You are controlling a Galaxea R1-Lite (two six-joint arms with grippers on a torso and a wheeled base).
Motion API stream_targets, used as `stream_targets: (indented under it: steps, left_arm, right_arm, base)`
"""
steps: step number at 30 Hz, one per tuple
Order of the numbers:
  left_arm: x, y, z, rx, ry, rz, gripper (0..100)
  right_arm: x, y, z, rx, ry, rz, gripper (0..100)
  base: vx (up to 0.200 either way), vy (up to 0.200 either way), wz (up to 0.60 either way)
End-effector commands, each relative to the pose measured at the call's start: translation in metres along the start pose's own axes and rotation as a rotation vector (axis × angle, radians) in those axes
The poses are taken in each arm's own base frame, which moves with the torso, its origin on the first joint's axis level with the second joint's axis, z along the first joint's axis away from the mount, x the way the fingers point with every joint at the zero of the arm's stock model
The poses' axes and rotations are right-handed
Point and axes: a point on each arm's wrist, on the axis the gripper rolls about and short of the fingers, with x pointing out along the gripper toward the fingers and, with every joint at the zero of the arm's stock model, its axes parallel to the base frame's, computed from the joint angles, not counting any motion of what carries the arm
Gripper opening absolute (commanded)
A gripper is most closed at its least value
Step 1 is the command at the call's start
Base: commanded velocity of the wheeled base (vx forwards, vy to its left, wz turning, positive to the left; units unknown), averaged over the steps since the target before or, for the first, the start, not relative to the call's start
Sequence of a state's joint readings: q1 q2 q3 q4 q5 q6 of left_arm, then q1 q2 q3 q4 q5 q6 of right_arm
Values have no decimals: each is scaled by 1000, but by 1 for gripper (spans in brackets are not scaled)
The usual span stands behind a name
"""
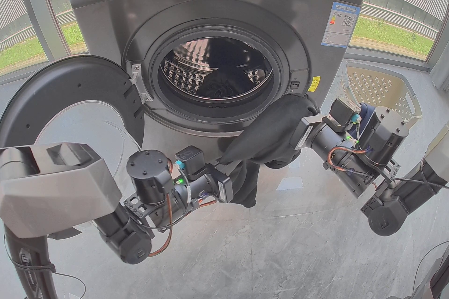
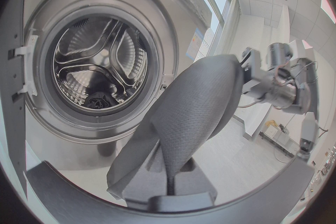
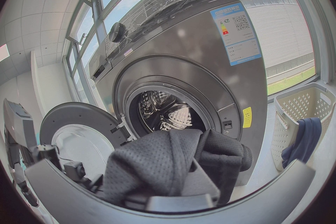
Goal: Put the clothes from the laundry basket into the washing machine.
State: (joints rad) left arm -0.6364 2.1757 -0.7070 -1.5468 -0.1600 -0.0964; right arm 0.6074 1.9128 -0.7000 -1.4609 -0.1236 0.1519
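Holding a dark garment (image 1: 269, 131) stretched in the air between two grippers, just in front of the washing machine (image 1: 215, 5) and about level with the lower edge of its round opening (image 1: 217, 68). Pinching the lower end with the left gripper (image 2: 170, 184), clenched tight on a narrow fold, with the cloth fanning out wide beyond it. Grasping the upper end with the right gripper (image 1: 299, 127), closed on bunched cloth that drapes over the fingertips and hides them. Letting a loose tail of the same garment hang slack beside the left gripper's hold. Facing the round door (image 1: 70, 99), swung wide open to the left of the machine and hinged at the left edge of the opening. Deep in the drum (image 2: 105, 56), at its bottom, another dark piece of clothing (image 2: 98, 100), lying crumpled and well apart from the held one. On the floor (image 1: 280, 244), close against the right side of the machine, a pale laundry basket (image 3: 308, 102) with star-shaped holes in its walls. Over the rim of that basket and down its outer wall, a blue garment (image 3: 302, 139), draped and well apart from both grippers.
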Motion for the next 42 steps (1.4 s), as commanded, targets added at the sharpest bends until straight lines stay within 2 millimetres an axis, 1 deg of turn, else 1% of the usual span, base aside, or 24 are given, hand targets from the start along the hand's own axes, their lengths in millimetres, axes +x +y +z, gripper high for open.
stream_targets:
  steps: [1, 2, 3, 4, 6, 7, 8, 11, 12, 13, 15, 16, 19, 21, 25, 27, 30, 32, 36, 39, 41, 42]
  left_arm:
    - [-40, -14, 35, -2, -24, -56, 0]
    - [-44, -15, 35, -3, -17, -65, 0]
    - [-44, -15, 35, -3, -17, -65, 0]
    - [-50, -16, 36, -5, -7, -71, 0]
    - [-55, -17, 37, -7, -3, -79, 0]
    - [-55, -17, 37, -7, -3, -79, 0]
    - [-58, -18, 41, -12, -10, -93, 0]
    - [-59, -14, 44, -20, -20, -84, 0]
    - [-59, -14, 44, -20, -20, -84, 0]
    - [-61, -9, 48, -24, -31, -68, 0]
    - [-61, -9, 48, -24, -31, -68, 0]
    - [-60, -7, 53, -38, -54, -61, 0]
    - [-59, -7, 60, -53, -80, -62, 0]
    - [-59, -7, 65, -69, -97, -57, 0]
    - [-58, -4, 70, -76, -120, -48, 0]
    - [-57, -1, 72, -75, -128, -37, 0]
    - [-56, 1, 74, -74, -137, -30, 0]
    - [-57, 1, 73, -74, -135, -32, 0]
    - [-55, 2, 71, -79, -131, -20, 0]
    - [-52, 4, 70, -81, -133, 2, 0]
    - [-51, 5, 70, -81, -134, 10, 0]
    - [-50, 7, 69, -79, -138, 25, 0]
  right_arm:
    - [0, -7, -4, 5, 18, -18, 100]
    - [0, -7, -6, 6, 27, -18, 100]
    - [0, -7, -6, 6, 27, -18, 100]
    - [-4, -10, -11, 4, 62, -29, 100]
    - [-10, -14, -18, 3, 98, -38, 100]
    - [-10, -14, -18, 3, 98, -38, 100]
    - [-18, -18, -25, 0, 135, -44, 100]
    - [-33, -21, -34, 2, 202, -42, 100]
    - [-33, -21, -34, 2, 202, -42, 100]
    - [-42, -26, -39, 5, 240, -50, 100]
    - [-42, -26, -39, 5, 240, -50, 100]
    - [-55, -33, -47, 3, 298, -68, 100]
    - [-65, -39, -56, 4, 354, -89, 100]
    - [-75, -40, -61, 8, 393, -96, 100]
    - [-86, -39, -67, 50, 445, -108, 100]
    - [-94, -42, -78, 51, 498, -121, 100]
    - [-96, -46, -98, 51, 563, -139, 100]
    - [-96, -46, -103, 51, 559, -135, 100]
    - [-96, -43, -105, 54, 562, -111, 100]
    - [-97, -28, -105, 69, 572, -17, 100]
    - [-97, -25, -103, 73, 567, -3, 100]
    - [-96, -12, -99, 88, 551, 46, 100]
  base:
    - [0, 0, 0]
    - [0, 0, 0]
    - [0, 0, 0]
    - [0, 0, 0]
    - [0, 0, 0]
    - [0, 0, 0]
    - [0, 0, 0]
    - [0, 0, 0]
    - [0, 0, 0]
    - [0, 0, 0]
    - [0, 0, 0]
    - [0, 0, 0]
    - [0, 0, 0]
    - [0, 0, 0]
    - [0, 0, 0]
    - [0, 0, 0]
    - [0, 0, 0]
    - [0, 0, 0]
    - [0, 0, 0]
    - [0, 0, 0]
    - [0, 0, 0]
    - [0, 0, 0]
